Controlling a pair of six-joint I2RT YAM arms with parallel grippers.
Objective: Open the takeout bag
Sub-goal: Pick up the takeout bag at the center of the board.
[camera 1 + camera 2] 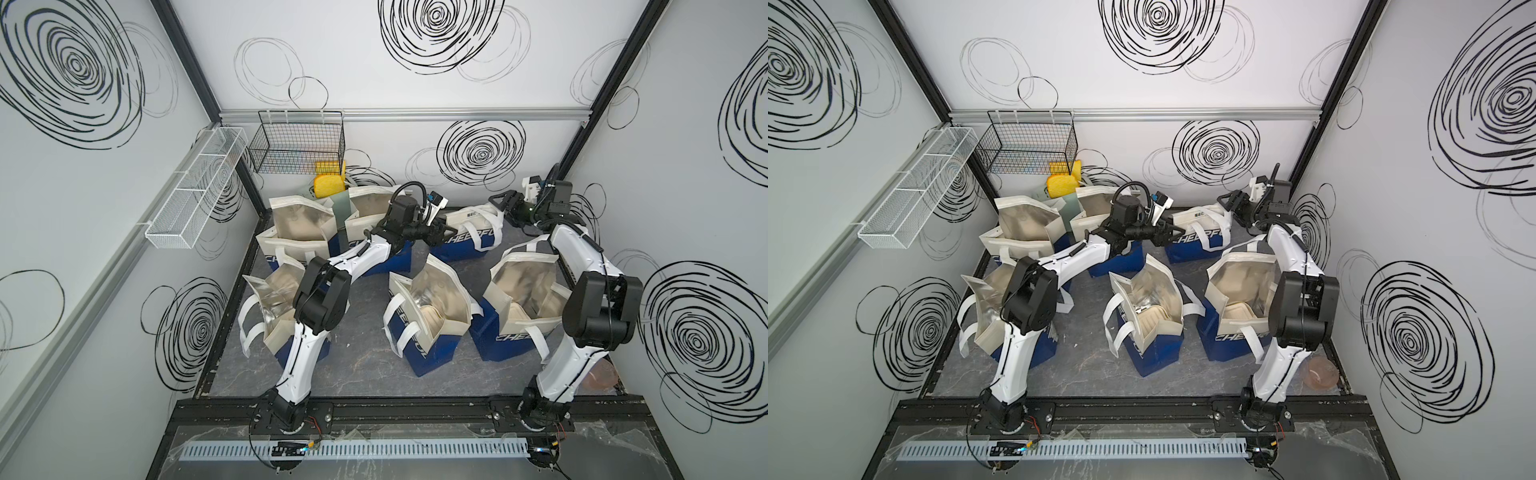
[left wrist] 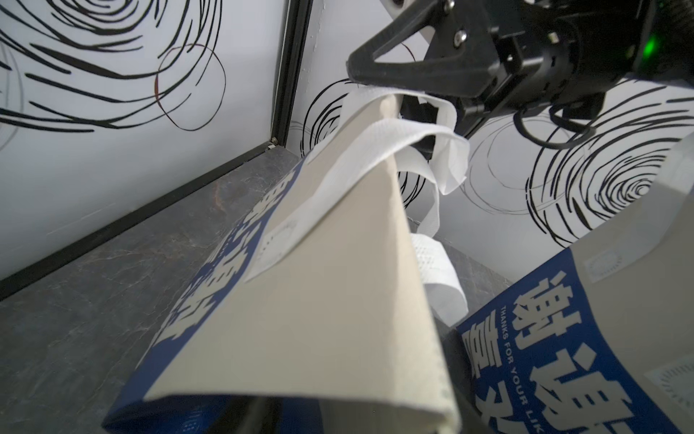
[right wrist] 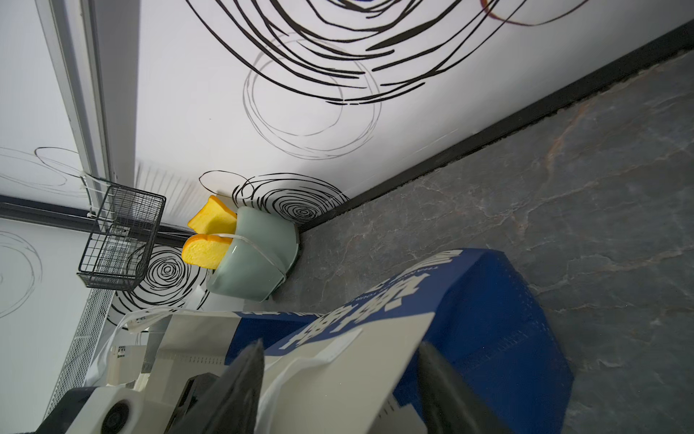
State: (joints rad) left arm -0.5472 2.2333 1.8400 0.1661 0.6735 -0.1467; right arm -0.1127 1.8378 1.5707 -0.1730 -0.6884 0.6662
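Closest to the lens in the right wrist view are the two black fingers (image 3: 240, 383) of the right gripper (image 3: 340, 344). Its jaws stand apart, and between them lie the beige top corner of the takeout bag (image 3: 356, 375) and a white handle strap (image 2: 379, 148). Whether they press on the fabric cannot be told.

The left gripper (image 1: 449, 232) sits at the bag's 9 o'clock end, touching or just short of its top edge. The top views do not show whether its jaws are apart or together. The right gripper is at the bag's 2 o'clock end.

The bag itself is at about 1 o'clock on the grey table (image 1: 374, 365), near the back wall. Its blue base is down and its top is pressed flat and closed.

Five open bags surround it: two at 10 to 11 o'clock (image 1: 299, 232), one at 8 o'clock (image 1: 278, 307), one near the centre (image 1: 428, 316) and one at 4 o'clock (image 1: 523, 303).

A pale green toaster (image 3: 259, 259) with yellow bread slices (image 3: 210, 233) stands in the 11 o'clock corner, and a black wire basket (image 1: 299, 145) hangs on the wall above it.
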